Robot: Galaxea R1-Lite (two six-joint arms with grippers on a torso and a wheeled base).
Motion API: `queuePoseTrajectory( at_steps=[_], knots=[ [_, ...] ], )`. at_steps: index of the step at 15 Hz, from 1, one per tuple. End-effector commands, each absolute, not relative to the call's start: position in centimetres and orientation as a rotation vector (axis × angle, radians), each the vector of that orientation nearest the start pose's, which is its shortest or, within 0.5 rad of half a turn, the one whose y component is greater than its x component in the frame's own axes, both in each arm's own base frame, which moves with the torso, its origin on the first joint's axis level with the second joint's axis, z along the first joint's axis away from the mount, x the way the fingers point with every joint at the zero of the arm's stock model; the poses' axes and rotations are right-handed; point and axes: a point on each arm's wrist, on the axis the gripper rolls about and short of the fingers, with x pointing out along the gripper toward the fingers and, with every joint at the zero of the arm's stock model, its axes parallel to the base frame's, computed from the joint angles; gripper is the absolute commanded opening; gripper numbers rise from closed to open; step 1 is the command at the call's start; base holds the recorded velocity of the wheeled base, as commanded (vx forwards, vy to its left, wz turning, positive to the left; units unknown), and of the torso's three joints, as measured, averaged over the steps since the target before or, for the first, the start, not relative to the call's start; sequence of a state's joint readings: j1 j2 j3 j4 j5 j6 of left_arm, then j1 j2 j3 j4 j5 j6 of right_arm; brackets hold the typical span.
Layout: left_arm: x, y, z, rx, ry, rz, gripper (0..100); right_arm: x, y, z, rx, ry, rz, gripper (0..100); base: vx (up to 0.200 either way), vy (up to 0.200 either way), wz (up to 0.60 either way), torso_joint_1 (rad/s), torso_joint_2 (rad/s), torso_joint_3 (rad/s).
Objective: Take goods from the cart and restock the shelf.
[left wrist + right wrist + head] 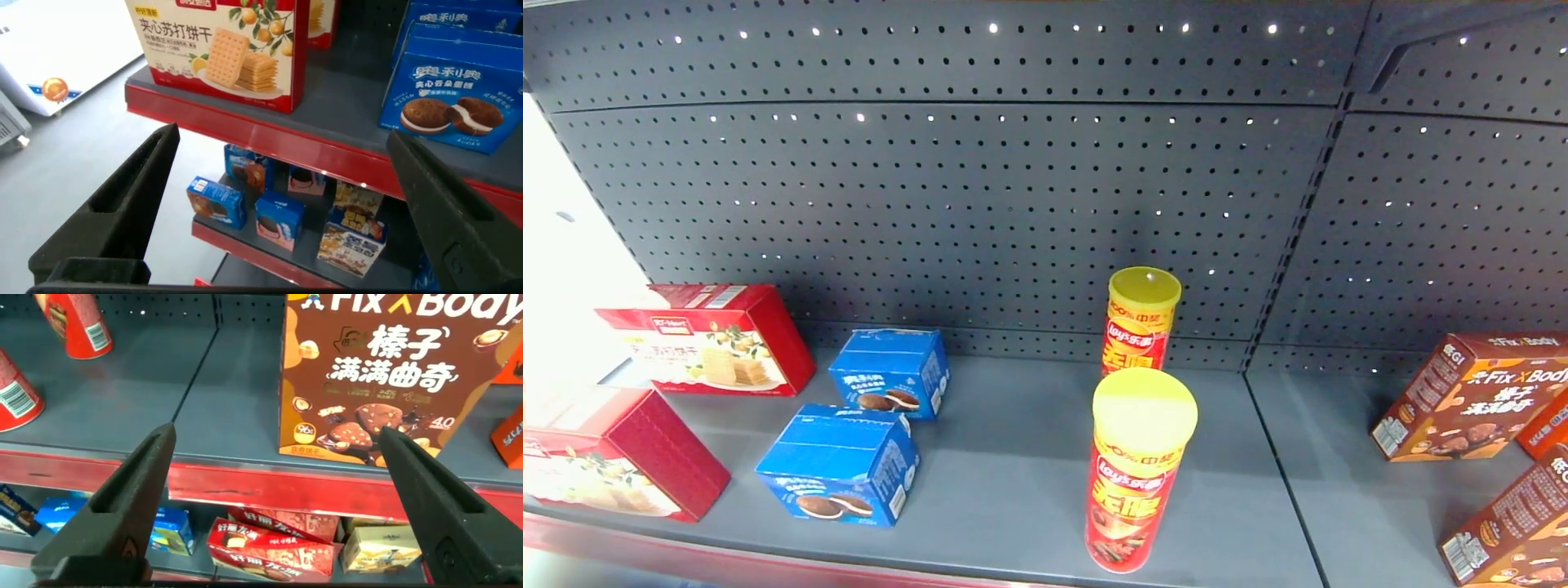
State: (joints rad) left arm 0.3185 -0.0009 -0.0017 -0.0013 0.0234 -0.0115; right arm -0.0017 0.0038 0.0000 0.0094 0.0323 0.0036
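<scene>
The tall red cardboard chip tube with a yellow plastic lid (1137, 469) is standing upright on the grey metal shelf (1013, 457), with blue cardboard cookie boxes (841, 465) to its left. The left gripper (282, 139) and the right gripper (276, 431) are both gaping wide, carrying nothing. Such a tube is looking light, stiff and slippery to me, so I would be gripping it around the middle.

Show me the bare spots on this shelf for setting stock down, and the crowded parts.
The widest bare stretch of shelf lies between the blue cookie boxes and the chip cans. Another runs from the cans to the brown boxes. The left end, with red boxes beside the blue ones, is crowded.
</scene>
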Motion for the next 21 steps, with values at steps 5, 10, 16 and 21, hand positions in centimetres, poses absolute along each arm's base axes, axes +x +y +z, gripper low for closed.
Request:
queuePoseTrajectory(
  at_steps=[5, 10, 16, 21],
  knots=[
    [-3.0, -1.9, 10.4, 0.066, 0.001, -0.088, 100, -2.2, 0.1, 7.5, 0.005, 0.015, 0.032, 100, 0.0, 0.0, 0.0, 0.0, 0.0, 0.0],
    [-1.5, -2.1, 14.6, 0.005, 0.079, -0.429, 100, -2.2, 0.1, 7.5, 0.003, 0.015, 0.031, 100, 0.0, 0.0, 0.0, 0.0, 0.0, 0.0],
    [3.8, -0.2, 16.7, 0.039, 0.298, -0.354, 100, -2.2, 0.1, 7.5, 0.005, 0.015, 0.031, 100, 0.0, 0.0, 0.0, 0.0, 0.0, 0.0],
    [5.3, -0.1, 17.1, 0.032, 0.295, -0.43, 100, -2.2, 0.1, 7.5, 0.003, 0.015, 0.031, 100, 0.0, 0.0, 0.0, 0.0, 0.0, 0.0]
  ],
)
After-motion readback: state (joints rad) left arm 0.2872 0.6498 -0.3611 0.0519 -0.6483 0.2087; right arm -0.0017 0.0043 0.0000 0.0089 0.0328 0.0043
